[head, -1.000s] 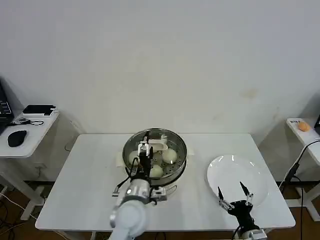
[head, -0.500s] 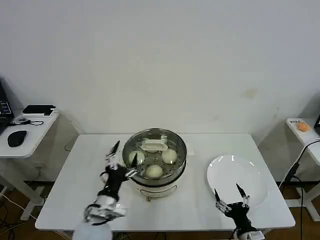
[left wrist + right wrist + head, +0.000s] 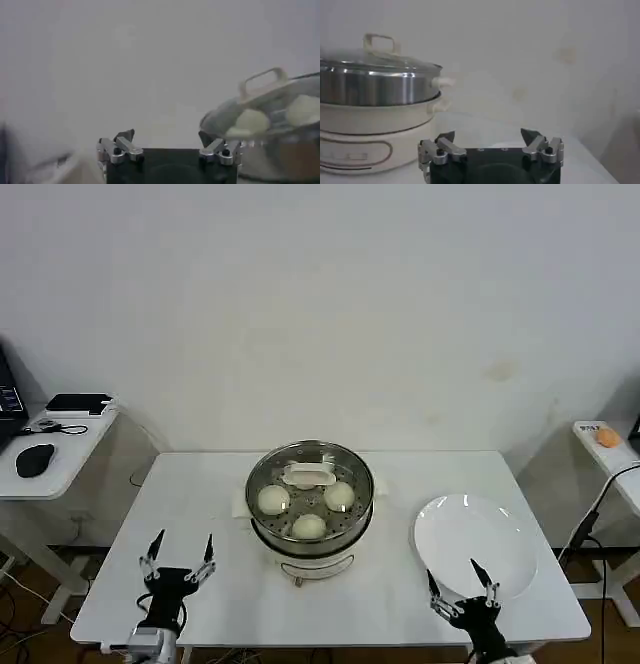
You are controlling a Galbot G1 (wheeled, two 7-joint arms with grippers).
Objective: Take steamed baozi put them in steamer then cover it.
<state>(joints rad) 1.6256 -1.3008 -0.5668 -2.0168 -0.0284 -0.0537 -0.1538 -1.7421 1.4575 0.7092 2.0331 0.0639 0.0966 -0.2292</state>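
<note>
sitting covered: steamer (image 3: 310,509) | white plate (image 3: 470,542) beside | side desk (image 3: 50,449) apart

Plain white wall (image 3: 320,304) behind, faint smudge on its right part. White table (image 3: 200,514) in the middle. Small white side desk (image 3: 60,446) at left with a black mouse (image 3: 33,460). Brown floor (image 3: 30,604) below, cables trailing across.
</note>
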